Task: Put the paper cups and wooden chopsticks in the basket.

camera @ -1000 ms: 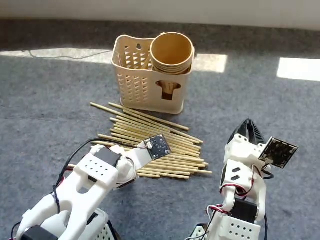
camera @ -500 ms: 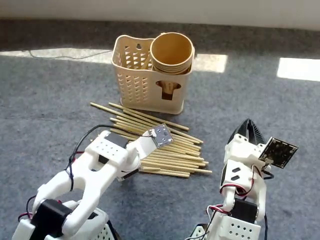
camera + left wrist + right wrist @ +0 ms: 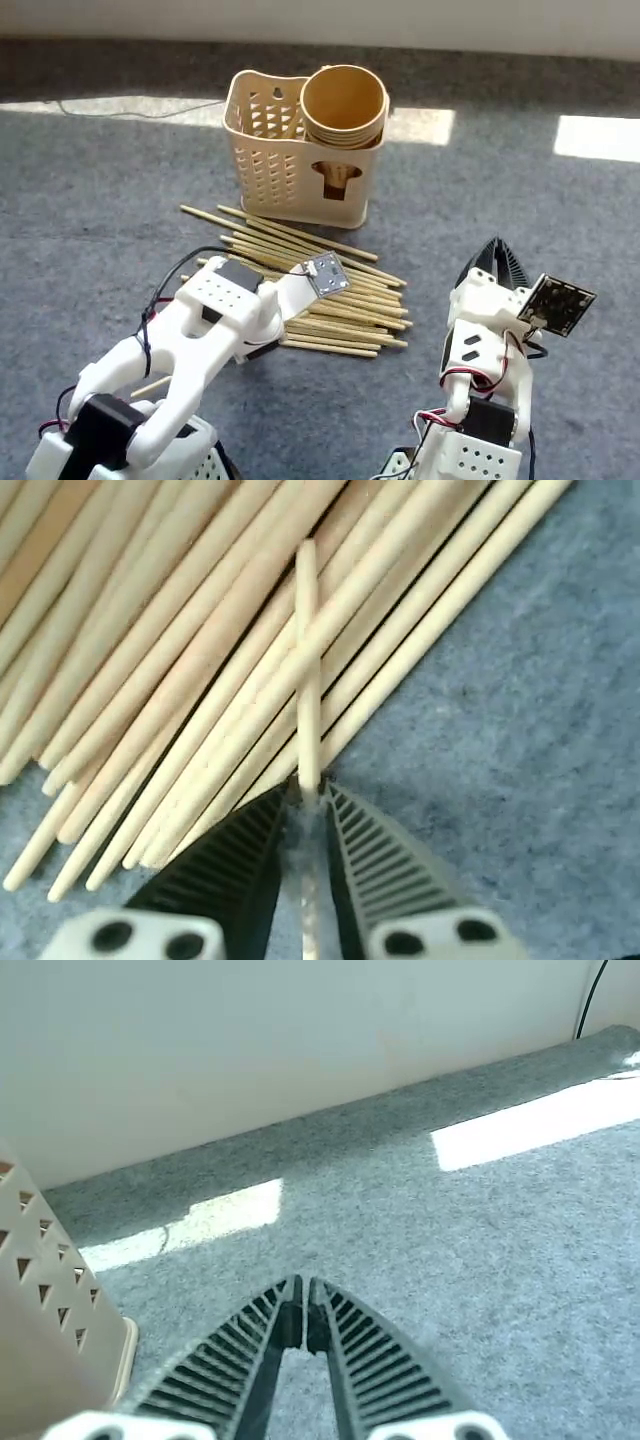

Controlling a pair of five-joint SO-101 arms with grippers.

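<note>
A loose pile of wooden chopsticks [image 3: 340,275] lies on the grey carpet in front of the cream basket [image 3: 270,165]. A stack of paper cups [image 3: 343,100] stands in the basket's right side. My left gripper [image 3: 308,792] is low over the near edge of the chopsticks [image 3: 200,650], shut on a single chopstick [image 3: 308,660] that lies crosswise over the others. In the high view the left arm [image 3: 215,320] covers the pile's near left part. My right gripper [image 3: 303,1325] is shut with nothing in it, held off to the right [image 3: 495,255] of the pile.
The basket's wall [image 3: 40,1290] shows at the edge of the right wrist view. Bare carpet [image 3: 520,190] stretches right of the basket and the pile. Sunlit patches [image 3: 595,137] cross the floor near the back wall. A thin cable [image 3: 110,108] lies at the far left.
The left arm has pushed forward toward the basket and further over the pile. The nearest chopsticks have shifted a little to the left. The right arm has kept still.
</note>
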